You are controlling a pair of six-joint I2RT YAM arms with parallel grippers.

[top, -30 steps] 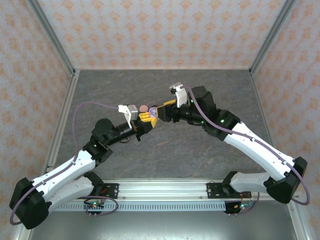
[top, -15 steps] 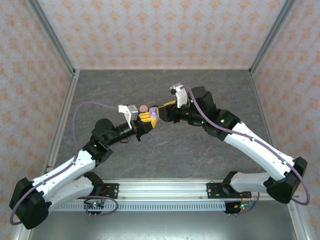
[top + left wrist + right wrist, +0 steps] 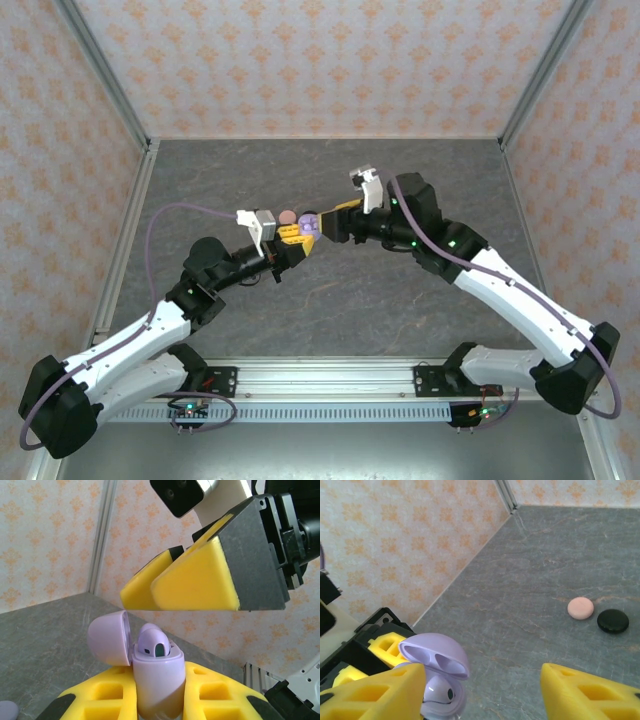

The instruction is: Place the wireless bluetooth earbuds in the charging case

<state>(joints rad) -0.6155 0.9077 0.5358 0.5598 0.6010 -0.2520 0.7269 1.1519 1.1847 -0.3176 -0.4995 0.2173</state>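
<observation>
left gripper point(image 3: 291, 237) clamped on the lilac plastic charging case point(image 3: 156, 680), lid up, a purple stemmed earbud point(image 3: 152, 642) seated inside it, right gripper point(image 3: 480, 692) hangs close by, jaws spread wide

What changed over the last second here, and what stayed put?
The right gripper edged slightly to the right, close beside the open purple case, and its jaws now stand apart; an earbud sits in the case. The left gripper stays shut on the case in the same spot, and the pink disc beside it has not moved.
</observation>
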